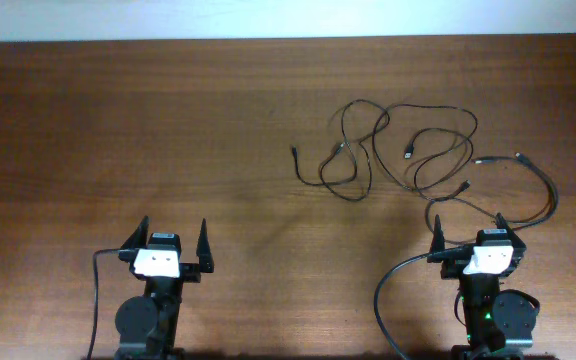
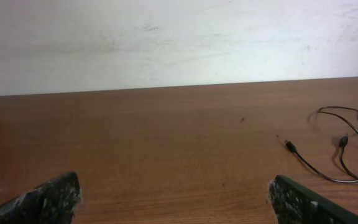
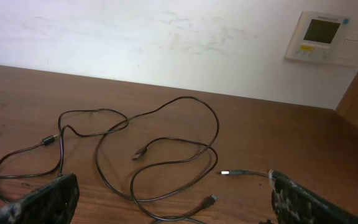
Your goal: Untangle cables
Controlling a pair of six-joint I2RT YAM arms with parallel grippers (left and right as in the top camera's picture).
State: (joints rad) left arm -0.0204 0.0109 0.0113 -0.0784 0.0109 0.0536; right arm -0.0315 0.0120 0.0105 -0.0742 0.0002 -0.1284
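Note:
The cables (image 1: 408,150) are several thin black cords lying looped over one another on the wooden table (image 1: 148,130), right of centre and toward the back. In the right wrist view their loops (image 3: 160,155) lie just ahead of my right gripper (image 3: 173,199), and a silver-tipped plug (image 3: 225,173) lies near its right finger. My right gripper (image 1: 471,232) is open and empty, just in front of the nearest cord. My left gripper (image 1: 173,238) is open and empty at the front left, far from the cords. The left wrist view shows cord ends (image 2: 340,155) at its right edge.
A thicker black arm cable (image 1: 393,290) curves beside the right arm's base, and another (image 1: 96,290) runs beside the left base. A white wall with a thermostat panel (image 3: 322,37) stands behind the table's back edge.

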